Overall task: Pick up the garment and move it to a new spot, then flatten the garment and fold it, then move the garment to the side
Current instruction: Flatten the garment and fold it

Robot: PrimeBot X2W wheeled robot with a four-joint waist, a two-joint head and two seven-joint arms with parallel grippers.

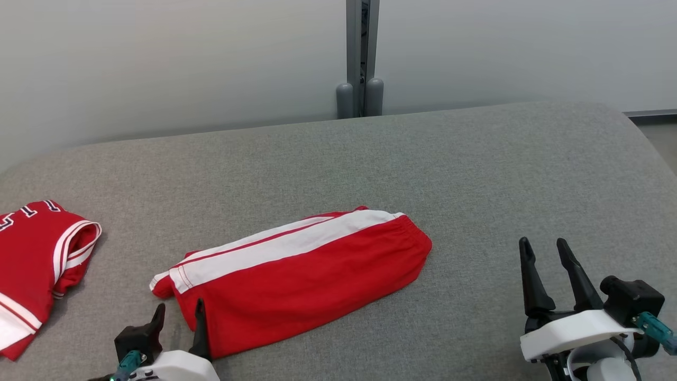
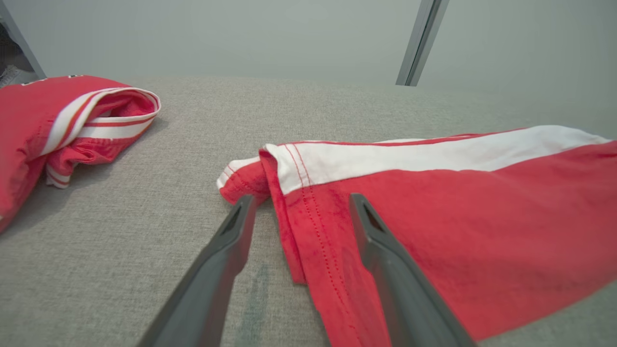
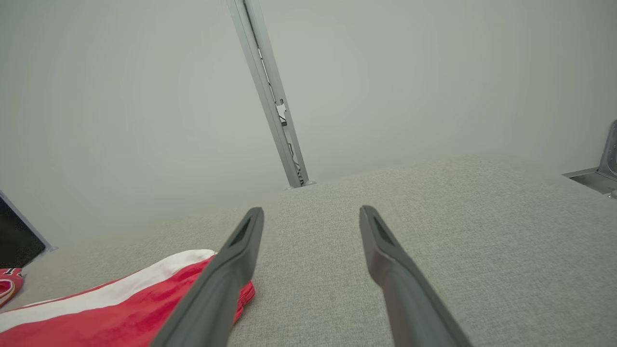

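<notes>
The garment [image 1: 296,264] lies folded into a long red bundle with a white band along its far side, in the middle of the grey padded surface [image 1: 476,174]. My left gripper [image 1: 180,312] stands open at its near left corner. In the left wrist view the garment [image 2: 458,212] has its stitched hem running between the fingers of the left gripper [image 2: 302,202]; the right finger hangs over red cloth, the left over bare grey fabric, and nothing is gripped. My right gripper [image 1: 542,248] stands open over bare surface well right of the garment, and the right wrist view shows the right gripper [image 3: 311,214] open with the garment's end [image 3: 120,308] at the lower left.
A smaller red sleeveless top [image 1: 37,264] with white-edged armholes lies at the far left, also seen as the top [image 2: 58,115] in the left wrist view. A grey post [image 1: 361,58] stands behind the surface against a pale wall. The surface rounds off at its right edge [image 1: 656,148].
</notes>
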